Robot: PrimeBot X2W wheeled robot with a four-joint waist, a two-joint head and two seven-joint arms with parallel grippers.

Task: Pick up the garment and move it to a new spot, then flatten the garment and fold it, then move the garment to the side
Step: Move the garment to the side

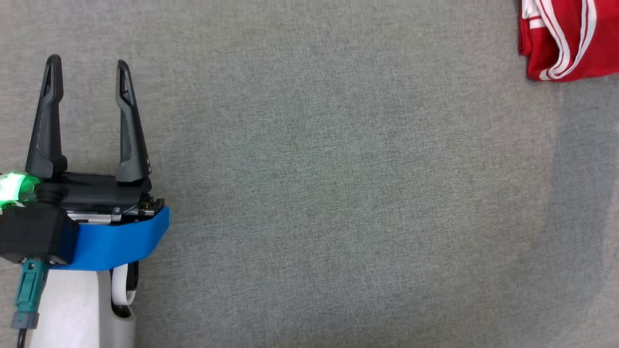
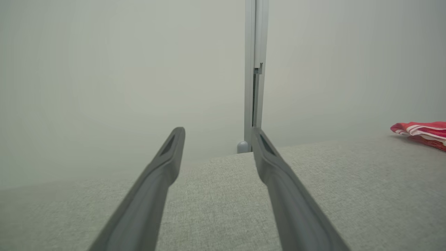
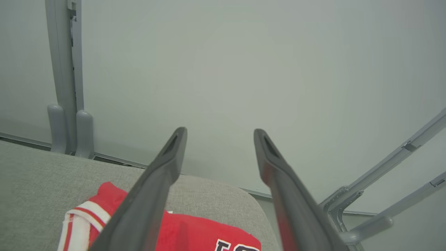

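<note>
In the head view, my left gripper (image 1: 88, 60) had its two fingers spread wide with nothing between them, above the bare grey table (image 1: 309, 193). The garment (image 1: 566, 43), red with white stripes, lay well off to the right of those fingers and a little beyond their tips. It looked folded into a compact bundle.

In the left wrist view, the same fingers pointed out over the table top, apart and empty. The garment (image 2: 421, 130) lay low on the cloth far to the right of my right-hand finger, touching neither.

In the right wrist view, my right gripper (image 3: 219, 130) also had its fingers parted, with nothing pinched between them. The garment (image 3: 195, 230) lay below them, short of the tips, running under the left-hand finger and across the gap. Beyond the tips the table curved into a rounded corner, so the bundle sat near the edge.

I judged the fold was done and the bundle set aside, so the step in hand was moving my open right gripper away. To do that well, I needed to keep the right fingers well above the garment with the jaws wide. A sideways drag towards that corner could have slid the bundle off. My left fingers had no reason to come near.
</note>
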